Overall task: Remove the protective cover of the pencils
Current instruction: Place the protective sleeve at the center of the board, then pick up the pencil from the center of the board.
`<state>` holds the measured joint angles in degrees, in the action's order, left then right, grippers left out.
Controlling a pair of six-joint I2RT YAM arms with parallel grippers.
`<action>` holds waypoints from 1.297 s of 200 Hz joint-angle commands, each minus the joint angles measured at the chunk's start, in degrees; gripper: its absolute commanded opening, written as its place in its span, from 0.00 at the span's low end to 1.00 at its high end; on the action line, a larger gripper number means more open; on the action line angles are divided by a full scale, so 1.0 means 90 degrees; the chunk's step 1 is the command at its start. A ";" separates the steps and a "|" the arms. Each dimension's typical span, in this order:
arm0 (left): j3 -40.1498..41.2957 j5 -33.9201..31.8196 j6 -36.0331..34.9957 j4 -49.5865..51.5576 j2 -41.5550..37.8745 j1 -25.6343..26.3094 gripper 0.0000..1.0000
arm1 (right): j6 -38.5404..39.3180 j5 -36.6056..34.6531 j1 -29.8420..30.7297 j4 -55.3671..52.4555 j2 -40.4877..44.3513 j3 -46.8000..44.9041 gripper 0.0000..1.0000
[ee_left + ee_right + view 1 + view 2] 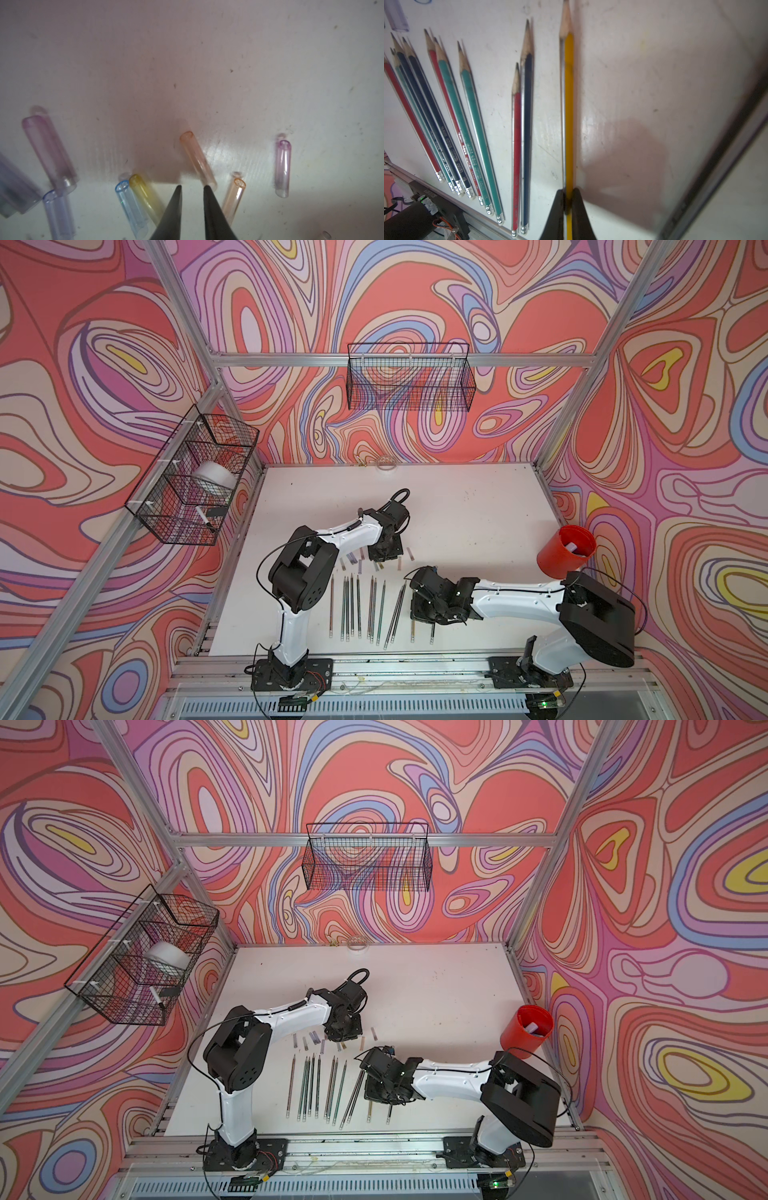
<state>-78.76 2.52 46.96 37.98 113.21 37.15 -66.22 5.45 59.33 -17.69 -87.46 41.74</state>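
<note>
Several translucent protective covers lie loose on the white table (207, 62): an orange one (197, 160), a peach one (233, 199), yellow (145, 193), blue (129, 209) and lavender (283, 168). My left gripper (192, 186) hovers over them, open a little with nothing between its fingers; the orange cover's end lies at one fingertip (207, 188). My right gripper (568, 190) is shut on a bare yellow pencil (569, 108) with a sharpened tip. Several uncovered pencils (357, 605) lie in a row, seen in both top views (316, 1085).
A red cup (565, 551) stands at the table's right edge. Wire baskets hang on the left wall (191, 485) and the back wall (409, 381). A clear tape roll (386, 464) lies at the far edge. The aluminium rail (415, 664) runs along the front.
</note>
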 commanded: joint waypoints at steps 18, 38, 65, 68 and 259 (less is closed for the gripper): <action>-0.0173 -0.0011 0.0065 0.0263 0.0097 0.0023 0.22 | 0.0152 -0.0112 0.0010 -0.0401 0.0047 0.0424 0.01; -0.0208 0.0027 0.0065 0.0252 0.0098 0.0023 0.22 | 0.0218 -0.0234 0.0014 -0.0707 0.0188 0.0603 0.05; -0.0255 0.0037 0.0056 0.0298 0.0039 0.0023 0.21 | 0.0158 -0.0469 0.0011 -0.1074 0.0486 0.0657 0.16; -0.0261 0.0036 0.0056 0.0309 0.0018 0.0023 0.21 | 0.0160 -0.0491 0.0009 -0.1096 0.0534 0.0649 0.18; 0.0474 0.0131 0.0495 0.0143 -0.3007 0.0022 0.28 | -0.0830 -0.1615 -0.0213 -0.2796 0.1470 0.0291 0.23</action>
<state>-76.38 4.01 49.78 39.20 88.49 37.15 -73.84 -9.89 57.84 -45.56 -72.66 44.80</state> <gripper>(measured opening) 0.273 0.230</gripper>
